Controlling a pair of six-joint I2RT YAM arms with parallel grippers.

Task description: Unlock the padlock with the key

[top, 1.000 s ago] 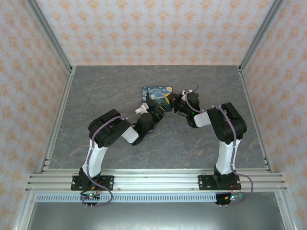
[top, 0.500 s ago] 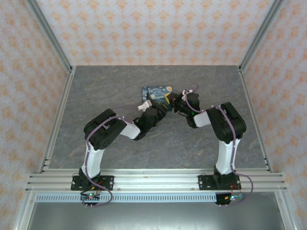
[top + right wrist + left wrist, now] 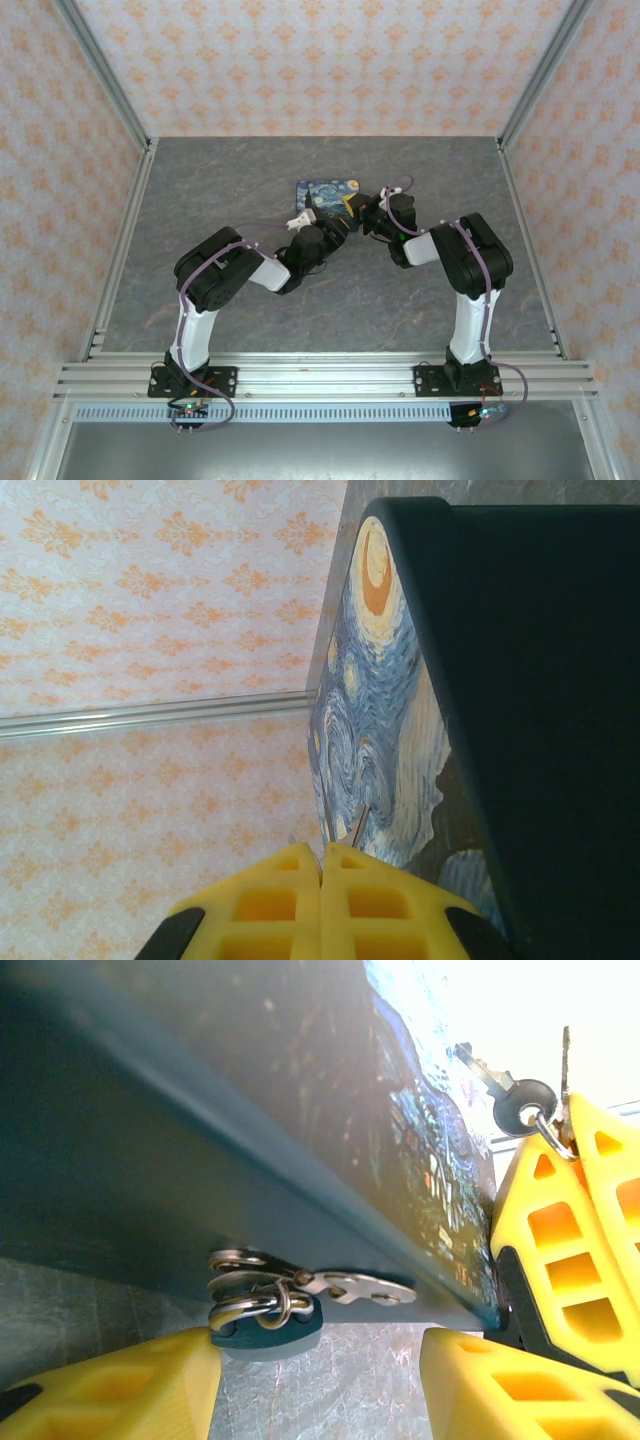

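Where the left pincer (image 3: 320, 1365) stands apart low over the worktop (image 3: 90, 1305), padlock hanging between its fingers against the painted box (image 3: 250, 1110), beyond, right pincer (image 3: 570, 1130) clamped on a key (image 3: 505, 1085) by its ring, beside the box's printed face.

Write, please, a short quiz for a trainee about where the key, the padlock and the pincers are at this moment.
1. True or false: the left pincer is shut on the padlock.
2. The single key hangs from: A a hook; B the right pincer; C the left pincer.
3. Fill in: the padlock hangs from the hasp on the ____.
Key: 1 false, its jaws stand open around the padlock; 2 B; 3 box.
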